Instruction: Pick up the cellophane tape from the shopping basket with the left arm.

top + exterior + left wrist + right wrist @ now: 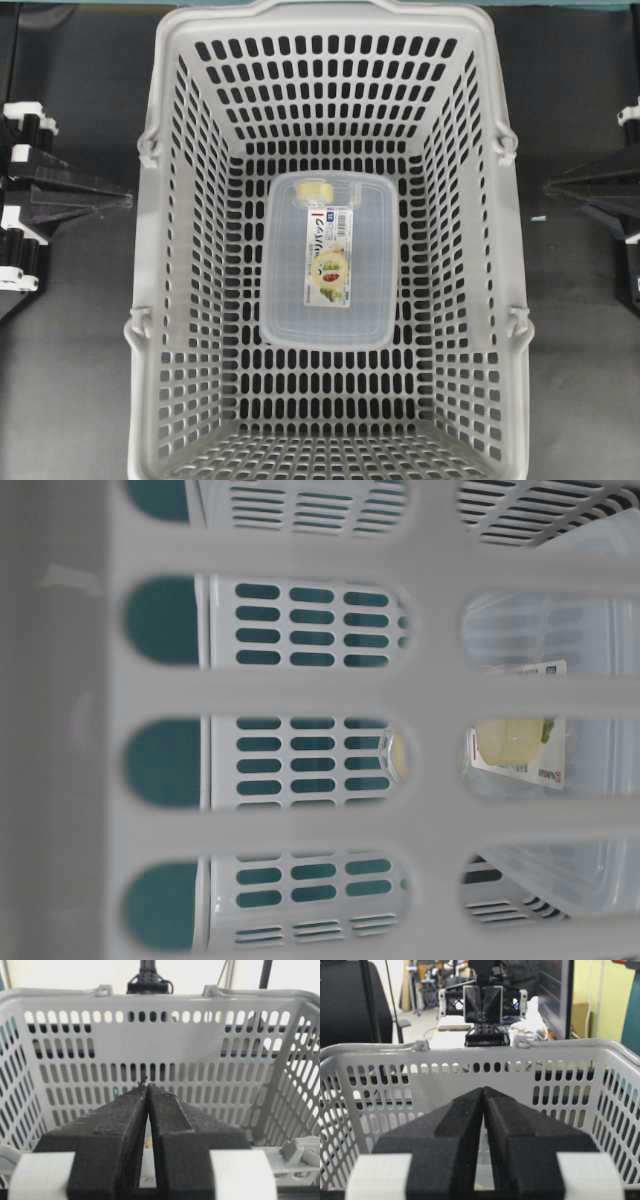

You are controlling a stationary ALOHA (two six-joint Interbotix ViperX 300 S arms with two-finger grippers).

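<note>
A large light grey shopping basket (330, 60) with slotted walls and floor sits in the middle of a dark bench (80, 380), seen from above. On the basket floor lies a clear rectangular plastic container (330, 300) with a printed paper label (330, 258). The cellophane tape (316, 190), a small pale yellowish roll, rests at the container's far end, toward the bench's far edge, near the container's left corner.

The left claw (125, 200) sits outside the basket, beyond its left wall, well apart from the tape and level with it across the bench. In the left wrist view its black padded tips (147, 1091) are pressed together, holding nothing. The right claw (483, 1091), outside the right wall, is likewise pinched closed and empty.
</note>
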